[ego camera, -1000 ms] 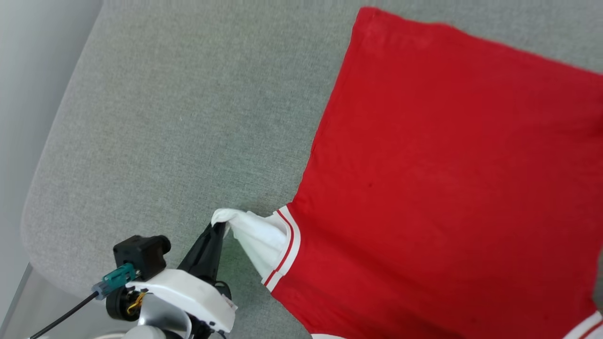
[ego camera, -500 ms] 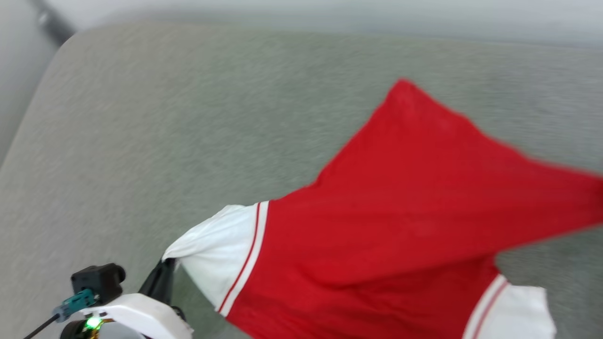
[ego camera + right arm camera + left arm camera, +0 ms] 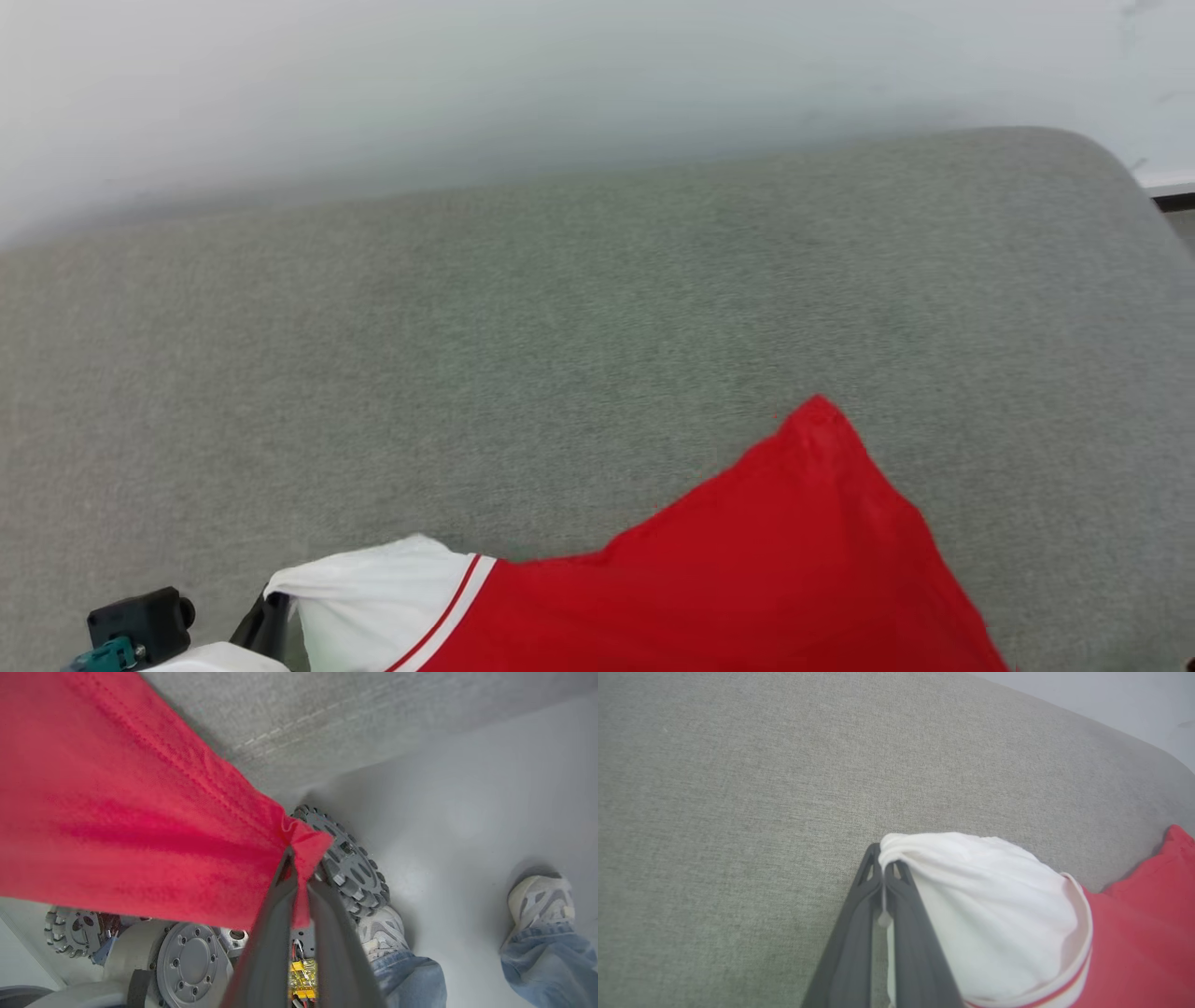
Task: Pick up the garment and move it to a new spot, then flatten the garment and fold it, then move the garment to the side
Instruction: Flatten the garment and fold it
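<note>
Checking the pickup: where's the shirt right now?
At the bottom of the head view, right of centre, the shirt is over the grey cushion, with the left gripper shut on its white sleeve and the right gripper on a red corner.

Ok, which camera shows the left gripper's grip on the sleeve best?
The left wrist view: the left gripper is shut on the white sleeve, close up. The head view has them small at its lower left; the right wrist view shows red cloth of the garment.
</note>
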{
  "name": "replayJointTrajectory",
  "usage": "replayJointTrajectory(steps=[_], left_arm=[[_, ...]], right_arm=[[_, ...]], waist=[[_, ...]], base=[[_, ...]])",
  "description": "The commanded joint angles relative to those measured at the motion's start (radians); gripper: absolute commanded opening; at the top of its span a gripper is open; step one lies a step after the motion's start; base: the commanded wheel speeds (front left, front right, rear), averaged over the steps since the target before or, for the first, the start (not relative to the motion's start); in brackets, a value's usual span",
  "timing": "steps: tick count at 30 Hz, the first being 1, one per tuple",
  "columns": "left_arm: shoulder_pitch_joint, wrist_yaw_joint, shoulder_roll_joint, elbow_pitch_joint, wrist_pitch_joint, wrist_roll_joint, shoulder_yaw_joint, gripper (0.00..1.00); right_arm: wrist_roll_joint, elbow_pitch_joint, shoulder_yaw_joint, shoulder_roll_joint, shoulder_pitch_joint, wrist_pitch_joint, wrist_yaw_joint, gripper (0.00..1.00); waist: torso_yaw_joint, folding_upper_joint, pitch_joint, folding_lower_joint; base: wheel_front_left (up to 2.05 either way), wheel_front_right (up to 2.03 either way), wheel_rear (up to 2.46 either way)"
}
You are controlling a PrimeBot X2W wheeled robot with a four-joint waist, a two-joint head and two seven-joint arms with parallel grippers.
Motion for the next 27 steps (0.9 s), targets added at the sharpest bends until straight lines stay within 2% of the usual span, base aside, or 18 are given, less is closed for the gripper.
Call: replayJointTrajectory(steps=[1,2,3,4,9,13,17,21,24,27], left_arm=[[0.014,0.006,0.003,-0.002,0.002,-0.005,0.004,0.00],[0.018,0.007,0.005,-0.003,0.006,-0.006,0.003,0.00],[0.021,0.007,0.008,-0.005,0.013,-0.007,0.000,0.00],[0.023,0.006,0.010,-0.006,0.018,-0.010,-0.003,0.00],[0.016,0.007,0.019,-0.011,0.037,-0.010,-0.010,0.00],[-0.005,0.004,0.024,-0.022,0.046,-0.003,-0.015,0.00],[-0.027,-0.008,0.024,-0.035,0.052,-0.002,-0.023,0.00],[-0.066,-0.026,0.013,-0.052,0.053,-0.005,-0.031,0.00],[-0.098,-0.036,0.017,-0.053,0.053,0.010,-0.041,0.00],[-0.136,-0.052,0.011,-0.052,0.056,0.023,-0.054,0.00]], right_arm=[[0.008,0.010,0.004,0.014,0.018,-0.018,-0.001,0.00],[0.015,0.017,0.011,0.025,0.027,-0.031,-0.001,0.11],[0.022,0.020,0.017,0.035,0.029,-0.051,-0.001,0.38],[0.025,0.020,0.022,0.039,0.024,-0.080,-0.001,1.00],[0.026,0.019,0.059,0.013,-0.034,-0.264,-0.001,1.00],[0.018,0.031,0.080,-0.015,-0.115,-0.465,-0.001,1.00],[0.060,0.070,0.129,-0.041,-0.209,-0.587,-0.001,1.00],[0.091,0.113,0.177,-0.060,-0.314,-0.606,-0.001,1.00],[0.110,0.142,0.218,-0.069,-0.400,-0.545,-0.001,1.00],[0.112,0.159,0.257,-0.075,-0.478,-0.437,-0.001,1.00]], waist=[[-0.032,0.0000,-0.025,0.0003],[-0.036,0.0000,-0.027,0.0003],[-0.040,0.0000,-0.027,0.0003],[-0.043,0.0000,-0.027,0.0003],[-0.047,0.0000,-0.028,0.0003],[-0.034,0.0000,-0.017,0.0003],[-0.008,0.0000,0.010,0.0003],[0.030,0.0000,0.059,0.0003],[0.060,0.0000,0.097,0.0003],[0.097,0.0000,0.130,0.0003]], base=[[0.00,0.00,0.00],[0.00,0.00,0.00],[0.00,0.00,0.00],[0.00,0.00,0.00],[0.00,0.00,0.00],[0.00,0.00,0.00],[0.00,0.00,0.00],[0.00,0.00,0.00],[0.00,0.00,0.00],[0.00,0.00,0.00]])
